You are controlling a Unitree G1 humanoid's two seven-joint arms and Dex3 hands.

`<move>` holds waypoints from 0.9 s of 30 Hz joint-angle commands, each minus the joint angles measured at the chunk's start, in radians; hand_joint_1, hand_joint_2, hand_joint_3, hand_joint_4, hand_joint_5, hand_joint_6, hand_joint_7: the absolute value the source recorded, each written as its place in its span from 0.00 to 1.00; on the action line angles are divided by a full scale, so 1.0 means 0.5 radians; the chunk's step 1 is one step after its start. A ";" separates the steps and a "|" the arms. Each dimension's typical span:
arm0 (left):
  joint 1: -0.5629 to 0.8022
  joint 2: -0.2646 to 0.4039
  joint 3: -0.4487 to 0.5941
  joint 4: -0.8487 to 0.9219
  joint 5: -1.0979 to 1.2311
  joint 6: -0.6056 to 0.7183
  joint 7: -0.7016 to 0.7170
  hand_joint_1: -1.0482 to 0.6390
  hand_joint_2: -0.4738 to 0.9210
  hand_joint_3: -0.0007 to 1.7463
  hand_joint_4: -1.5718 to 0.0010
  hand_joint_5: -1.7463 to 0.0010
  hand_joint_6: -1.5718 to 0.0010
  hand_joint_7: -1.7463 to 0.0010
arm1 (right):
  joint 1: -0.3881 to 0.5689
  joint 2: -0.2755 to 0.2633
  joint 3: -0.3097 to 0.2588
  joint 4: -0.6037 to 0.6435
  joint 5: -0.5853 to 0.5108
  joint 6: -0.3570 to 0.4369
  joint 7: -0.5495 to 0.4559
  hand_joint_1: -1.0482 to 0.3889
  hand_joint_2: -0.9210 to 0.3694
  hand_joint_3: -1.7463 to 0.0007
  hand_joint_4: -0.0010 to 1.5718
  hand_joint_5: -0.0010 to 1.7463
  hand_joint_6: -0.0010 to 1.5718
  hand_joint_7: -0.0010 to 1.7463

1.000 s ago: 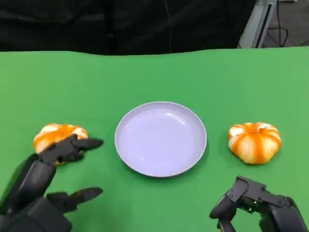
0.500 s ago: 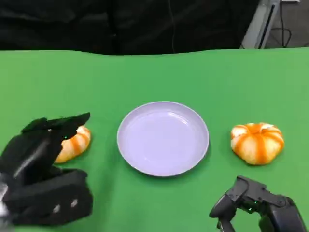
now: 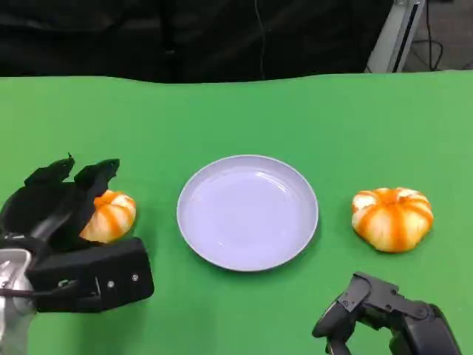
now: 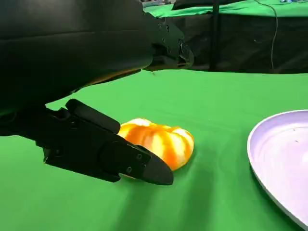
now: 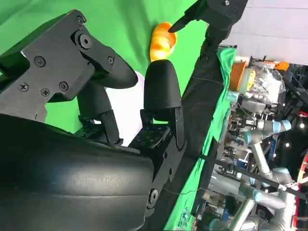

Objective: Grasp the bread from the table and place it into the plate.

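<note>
Two orange-and-white striped breads lie on the green table, one on each side of the lilac plate (image 3: 214, 244). My left hand (image 3: 63, 225) straddles the left bread (image 3: 112, 214), its fingers (image 3: 96, 176) arched over the top. In the left wrist view the thumb (image 4: 115, 156) lies low on the near side of this bread (image 4: 163, 142), the fingers (image 4: 166, 41) hang well above it, and nothing is gripped. The plate's rim (image 4: 269, 159) is beside it. My right hand (image 3: 377, 318) hovers near the table's front edge, short of the right bread (image 3: 392, 218), with loosely bent fingers and nothing in them.
The green table (image 3: 236, 118) runs back to a dark backdrop. In the right wrist view, a bread (image 5: 162, 41) lies beyond my right hand's fingers (image 5: 161, 86), with another black hand (image 5: 211, 14) at it. Robot arms and clutter stand behind the table there.
My left hand has moved forward and turned over the left bread, from fingers pointing toward the plate to fingers arched above the bread. The right hand has barely shifted.
</note>
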 commanded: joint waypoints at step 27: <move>-0.821 -0.212 -0.434 1.861 -0.256 -0.662 0.770 0.52 1.00 0.05 0.47 0.01 0.57 0.04 | 0.045 -0.018 0.011 -0.071 -0.002 0.036 -0.021 0.68 0.43 0.27 0.45 0.91 0.51 0.73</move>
